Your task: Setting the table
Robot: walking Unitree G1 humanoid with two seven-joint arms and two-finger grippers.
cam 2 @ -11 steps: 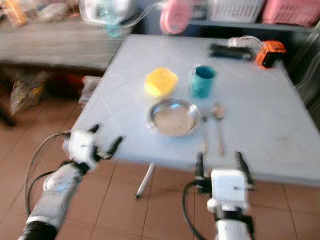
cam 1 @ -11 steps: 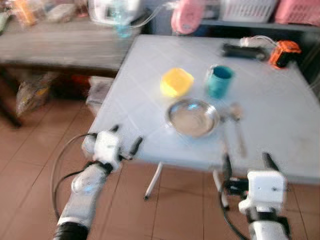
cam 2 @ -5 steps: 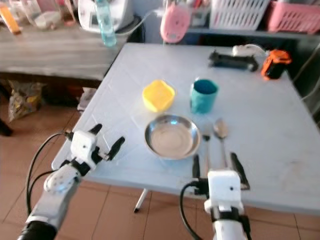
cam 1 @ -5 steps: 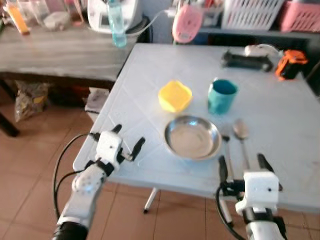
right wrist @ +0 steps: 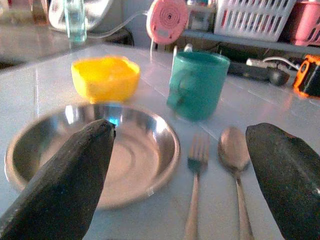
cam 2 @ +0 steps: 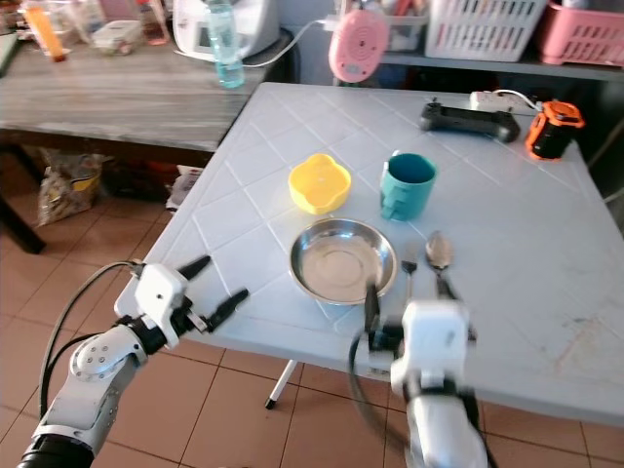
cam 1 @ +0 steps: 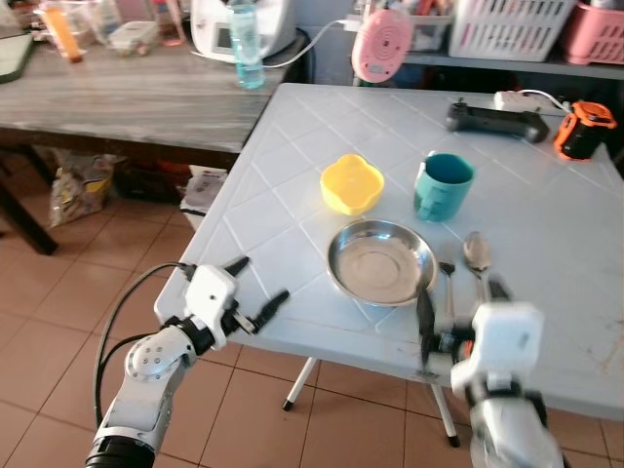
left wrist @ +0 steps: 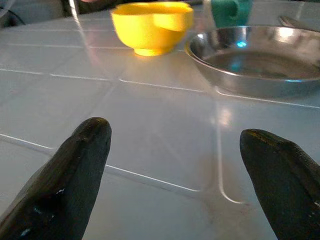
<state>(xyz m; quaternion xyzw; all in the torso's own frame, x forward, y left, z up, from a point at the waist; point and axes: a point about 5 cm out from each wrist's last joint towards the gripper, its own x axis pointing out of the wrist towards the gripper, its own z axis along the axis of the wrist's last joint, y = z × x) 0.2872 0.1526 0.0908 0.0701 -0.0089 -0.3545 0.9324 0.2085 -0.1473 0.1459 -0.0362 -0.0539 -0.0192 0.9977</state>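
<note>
On the white tiled table (cam 1: pixel 292 127) a steel plate (cam 1: pixel 381 261) lies near the front edge. Behind it stand a yellow bowl (cam 1: pixel 352 183) and a teal mug (cam 1: pixel 444 186). A fork (cam 1: pixel 447 283) and a spoon (cam 1: pixel 477 255) lie side by side to the plate's right. My right gripper (cam 1: pixel 460 304) is open just above the table's front edge. Its fingers straddle the near ends of the fork (right wrist: pixel 196 175) and spoon (right wrist: pixel 234 155). My left gripper (cam 1: pixel 252 292) is open and empty at the front left edge, pointing across the tiles at the bowl (left wrist: pixel 151 26) and plate (left wrist: pixel 255 60).
A wooden bench (cam 1: pixel 117 97) on the left carries a bottle (cam 1: pixel 245 44) and a white appliance (cam 1: pixel 219 19). A black controller (cam 1: pixel 495 121) and an orange device (cam 1: pixel 583 129) sit at the table's far right. Baskets (cam 1: pixel 507 24) line a shelf behind. Bags (cam 1: pixel 83 185) lie on the tiled floor.
The view has shifted and sharpened. My right gripper has stayed over the table's front edge, near the fork and spoon. The left gripper holds much the same place.
</note>
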